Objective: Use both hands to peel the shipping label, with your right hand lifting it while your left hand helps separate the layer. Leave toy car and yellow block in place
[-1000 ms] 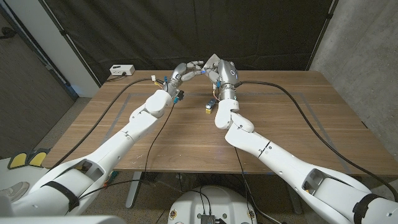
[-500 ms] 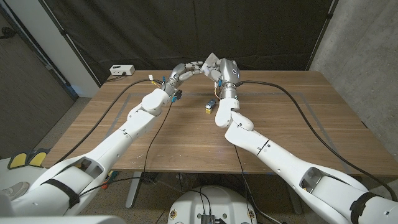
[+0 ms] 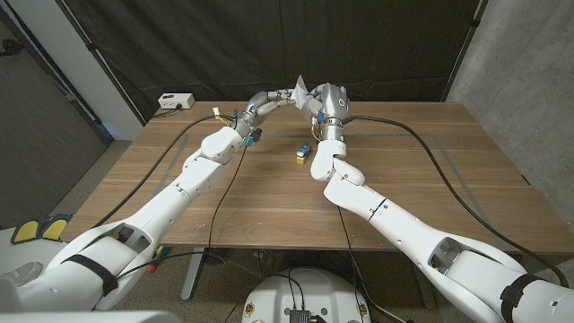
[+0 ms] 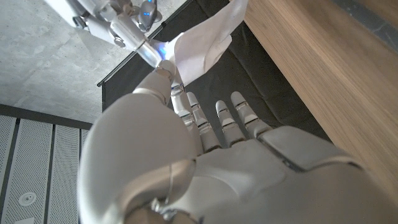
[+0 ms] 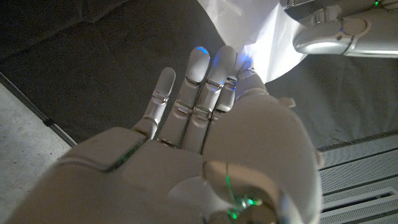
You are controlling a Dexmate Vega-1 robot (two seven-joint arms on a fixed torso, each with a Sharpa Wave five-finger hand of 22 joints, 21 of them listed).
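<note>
The white shipping label [image 3: 299, 88] hangs in the air above the table's far edge, pinched from both sides. My left hand [image 3: 267, 100] grips its left side, my right hand [image 3: 324, 101] its right side. In the left wrist view the label [image 4: 204, 42] sits at my left hand's [image 4: 205, 143] thumb tip, with right-hand fingertips [image 4: 127, 28] on it. In the right wrist view the label [image 5: 258, 34] curls above my right hand [image 5: 205, 124], and a left-hand finger [image 5: 336, 34] touches it. The small blue toy car [image 3: 307, 145] and yellow block [image 3: 300, 161] lie on the table [image 3: 269, 197] below the hands.
A white box [image 3: 176, 101] with a cable stands at the table's back left corner. Black cables [image 3: 421, 144] run over the tabletop on both sides. A dark curtain hangs behind the table.
Both hands have stayed at about the same height with the label between them. The label now looks narrower and more folded. Car and block have not moved.
</note>
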